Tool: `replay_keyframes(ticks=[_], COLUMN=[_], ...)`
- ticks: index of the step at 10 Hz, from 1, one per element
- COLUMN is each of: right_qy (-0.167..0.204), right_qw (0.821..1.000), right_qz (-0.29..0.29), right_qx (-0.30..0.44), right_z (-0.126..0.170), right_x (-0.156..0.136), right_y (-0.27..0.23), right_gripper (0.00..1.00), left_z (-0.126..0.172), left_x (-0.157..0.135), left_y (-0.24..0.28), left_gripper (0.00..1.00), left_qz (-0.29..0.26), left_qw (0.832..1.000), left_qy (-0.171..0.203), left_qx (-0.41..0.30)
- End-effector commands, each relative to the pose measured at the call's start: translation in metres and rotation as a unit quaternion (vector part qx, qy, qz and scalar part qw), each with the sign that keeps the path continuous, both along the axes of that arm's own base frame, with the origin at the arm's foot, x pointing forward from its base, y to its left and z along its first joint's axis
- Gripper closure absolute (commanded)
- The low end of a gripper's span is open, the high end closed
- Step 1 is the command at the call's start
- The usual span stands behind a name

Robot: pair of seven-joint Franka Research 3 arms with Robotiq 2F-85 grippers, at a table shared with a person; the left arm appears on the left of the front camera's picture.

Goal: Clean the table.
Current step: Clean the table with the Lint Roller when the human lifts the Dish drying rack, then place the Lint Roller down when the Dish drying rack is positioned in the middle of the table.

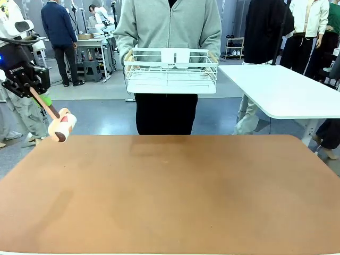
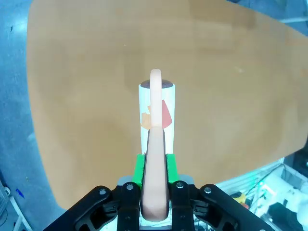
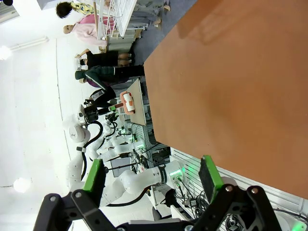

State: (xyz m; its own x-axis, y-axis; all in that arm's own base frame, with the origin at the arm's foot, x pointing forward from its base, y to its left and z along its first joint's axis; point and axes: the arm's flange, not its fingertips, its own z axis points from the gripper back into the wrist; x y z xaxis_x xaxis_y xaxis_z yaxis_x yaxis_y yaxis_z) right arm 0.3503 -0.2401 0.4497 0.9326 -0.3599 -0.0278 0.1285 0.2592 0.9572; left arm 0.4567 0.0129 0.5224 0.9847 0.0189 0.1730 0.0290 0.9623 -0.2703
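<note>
Table, large rectangular reddish-brown matte top (image 1: 170, 196), fills near view; left gripper (image 1: 40, 96) clenched on peach handle of white lint roller (image 1: 61, 125), held in air over far left corner; better lower roller flat on top, roll straight overlapping strips; right gripper (image 3: 151, 179) spread, empty; person (image 1: 169, 21) at far edge holds white wire basket (image 1: 170, 71) above rim; path seems free.

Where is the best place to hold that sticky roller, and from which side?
By its slim handle, from the end away from the roll, as the left gripper does, jaws shut across it. The handle is narrow enough to clamp, and that leaves the roll free to turn on the table.
</note>
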Motion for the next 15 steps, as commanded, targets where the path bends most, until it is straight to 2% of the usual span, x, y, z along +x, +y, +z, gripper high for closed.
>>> replay_keyframes(ticks=[1,15], right_qy=[-0.006,-0.006], right_qw=[1.000,1.000], right_qz=[0.001,0.001], right_qx=[0.004,0.004], right_z=[0.0021,0.0021], right_x=[-0.0028,-0.0028], right_y=[0.0028,0.0028], right_gripper=[0.00,0.00], left_z=[0.0084,0.0084], left_x=[-0.0037,-0.0037], left_y=[0.0019,0.0019], left_gripper=[0.99,0.99], left_qz=[0.003,0.003], left_qw=[1.000,1.000], left_qy=[-0.009,-0.009], left_qx=[-0.001,-0.001])
